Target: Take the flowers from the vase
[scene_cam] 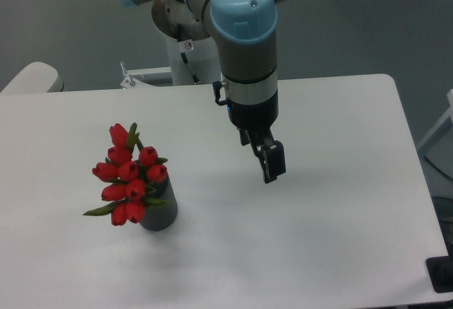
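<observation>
The flowers (127, 175), a tight bunch of red tulip buds with green leaves, stand in the vase (161, 213), a small dark grey cylinder at the table's left front. The bunch leans up and to the left and hides the vase's mouth. My gripper (271, 164) hangs above the table's middle, well to the right of the flowers and apart from them. Its black fingers point down and are spread apart with nothing between them.
The white table (340, 238) has its right edge near x 620 and its front edge at the bottom of the view. The arm's base (180, 47) stands behind the far edge. A pale rounded object (32, 77) sits at the back left.
</observation>
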Controlling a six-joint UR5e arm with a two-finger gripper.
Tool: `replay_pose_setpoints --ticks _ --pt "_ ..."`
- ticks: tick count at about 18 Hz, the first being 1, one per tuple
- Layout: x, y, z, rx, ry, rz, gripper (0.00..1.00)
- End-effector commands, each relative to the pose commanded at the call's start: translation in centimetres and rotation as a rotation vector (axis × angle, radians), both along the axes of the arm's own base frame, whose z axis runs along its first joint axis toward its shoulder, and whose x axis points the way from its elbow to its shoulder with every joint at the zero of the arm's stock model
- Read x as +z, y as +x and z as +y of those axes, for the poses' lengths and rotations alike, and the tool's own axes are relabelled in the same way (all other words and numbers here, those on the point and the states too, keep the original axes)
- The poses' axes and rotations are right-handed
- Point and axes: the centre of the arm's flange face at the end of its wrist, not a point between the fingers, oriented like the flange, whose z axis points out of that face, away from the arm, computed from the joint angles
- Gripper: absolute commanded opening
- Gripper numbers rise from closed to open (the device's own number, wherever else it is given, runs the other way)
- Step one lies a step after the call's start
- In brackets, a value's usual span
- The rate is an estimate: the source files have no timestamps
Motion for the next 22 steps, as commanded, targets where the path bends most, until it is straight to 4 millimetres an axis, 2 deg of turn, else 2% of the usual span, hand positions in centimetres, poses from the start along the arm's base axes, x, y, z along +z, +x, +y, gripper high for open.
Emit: replay_pose_setpoints --ticks 5,8,12,16,19,22 --pt "-0.2 0.3 -0.1 -0.002 0.004 -0.014 1.00" --pt "-1.3 0.8 -0.3 -0.006 0.001 -0.042 1.00" --pt "-2.8 1.6 -0.6 0.003 0.054 -0.132 1.00" --pt "-3.0 2.3 -0.2 0.057 0.104 -0.199 1.00" --pt "-4.3 3.5 -0.1 0.118 0.146 -0.282 1.00" --pt "-4.8 3.4 -0.4 0.134 0.194 -0.359 1.00"
